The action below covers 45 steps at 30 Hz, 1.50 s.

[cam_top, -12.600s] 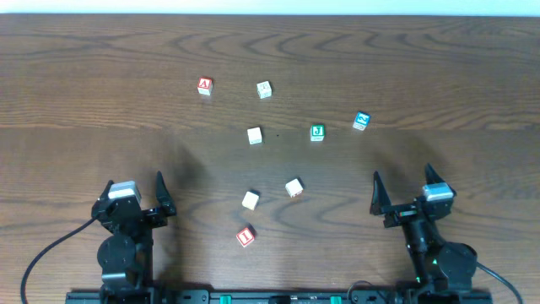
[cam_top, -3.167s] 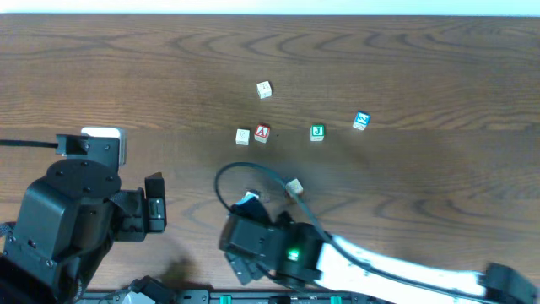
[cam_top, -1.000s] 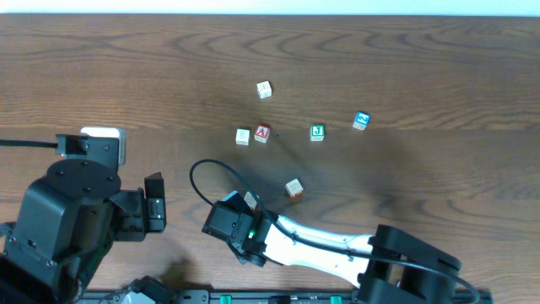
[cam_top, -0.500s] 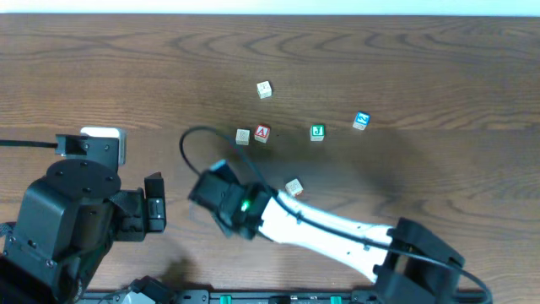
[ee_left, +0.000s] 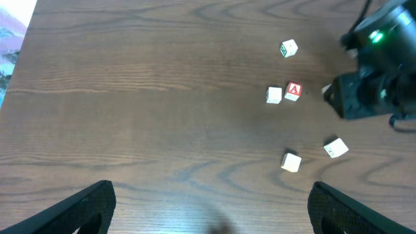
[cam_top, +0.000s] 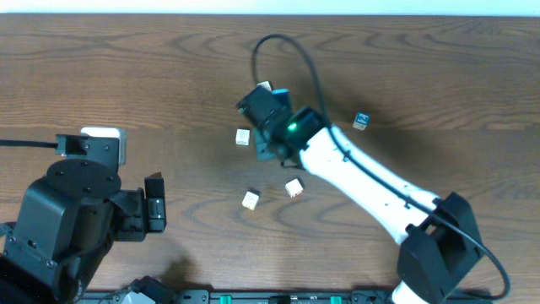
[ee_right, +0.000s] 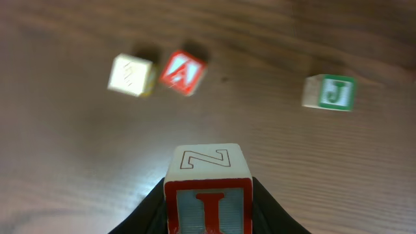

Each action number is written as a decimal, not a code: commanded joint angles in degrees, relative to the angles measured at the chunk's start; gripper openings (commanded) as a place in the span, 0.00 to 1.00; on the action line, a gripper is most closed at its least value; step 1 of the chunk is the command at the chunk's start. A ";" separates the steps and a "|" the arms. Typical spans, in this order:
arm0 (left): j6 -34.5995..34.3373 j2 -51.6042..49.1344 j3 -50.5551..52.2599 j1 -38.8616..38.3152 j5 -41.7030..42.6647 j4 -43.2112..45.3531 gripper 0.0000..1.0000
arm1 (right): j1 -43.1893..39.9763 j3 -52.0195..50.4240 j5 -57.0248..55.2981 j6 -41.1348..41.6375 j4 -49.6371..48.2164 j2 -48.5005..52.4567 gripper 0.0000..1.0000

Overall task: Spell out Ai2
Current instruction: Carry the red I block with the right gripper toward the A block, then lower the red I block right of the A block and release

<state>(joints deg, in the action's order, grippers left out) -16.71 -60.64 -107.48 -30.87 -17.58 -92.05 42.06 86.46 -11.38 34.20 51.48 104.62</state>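
The right gripper (ee_right: 208,214) clamps the I block (ee_right: 208,179), hovering at five o'clock of the A block (ee_right: 183,73). Next, I reckon, it needs setting down on the desk (ee_right: 65,169) at A's three o'clock.

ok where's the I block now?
The I block is clamped in the right gripper, bottom centre of the right wrist view; the red A block lies beyond it upper left, the green J block upper right.

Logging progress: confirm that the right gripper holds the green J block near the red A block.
Not right. The right gripper holds the red I block, with a Z on top, near the red A block; the green J block lies free on the table. The right wrist view shows it.
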 commanded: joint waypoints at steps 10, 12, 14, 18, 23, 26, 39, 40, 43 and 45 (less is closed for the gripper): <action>-2.82 0.02 -0.35 0.00 -0.85 -1.01 0.96 | -3.04 0.94 0.87 4.81 -4.39 2.69 0.31; -2.84 0.02 -0.35 0.00 -0.85 -0.92 0.96 | -3.41 0.94 0.85 5.22 -4.76 3.93 0.31; -3.13 0.02 -0.35 0.00 -0.85 -0.81 0.95 | -3.98 0.94 0.87 6.14 -4.85 5.33 0.30; -3.26 0.00 -0.35 0.00 -1.03 -0.66 0.95 | -5.42 0.96 1.88 6.84 -6.23 8.68 0.30; -3.23 -0.04 -0.35 0.00 -1.03 -0.42 0.95 | -6.82 0.96 2.34 6.95 -8.39 12.00 0.29; -3.21 -0.20 -0.35 0.00 -1.07 -0.42 0.95 | -7.52 0.96 3.06 7.41 -9.81 13.44 0.28; -3.21 -2.25 -0.35 0.00 -2.49 -0.46 0.95 | -7.98 0.96 4.55 8.68 -14.84 17.27 0.28; -3.21 -2.34 -0.35 0.00 -2.49 -0.48 0.95 | -7.98 0.96 4.52 8.68 -14.84 17.35 0.28; -3.21 -2.62 -0.35 0.00 -2.51 -0.48 0.95 | -7.98 0.96 4.52 8.63 -14.80 17.35 0.28; -3.21 -2.62 -0.35 0.00 -2.49 -0.48 0.95 | -8.00 0.96 4.52 8.63 -14.56 17.35 0.28</action>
<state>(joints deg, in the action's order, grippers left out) -19.51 -63.26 -107.48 -30.87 -18.65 -92.01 34.63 86.52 -6.85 41.87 36.84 121.69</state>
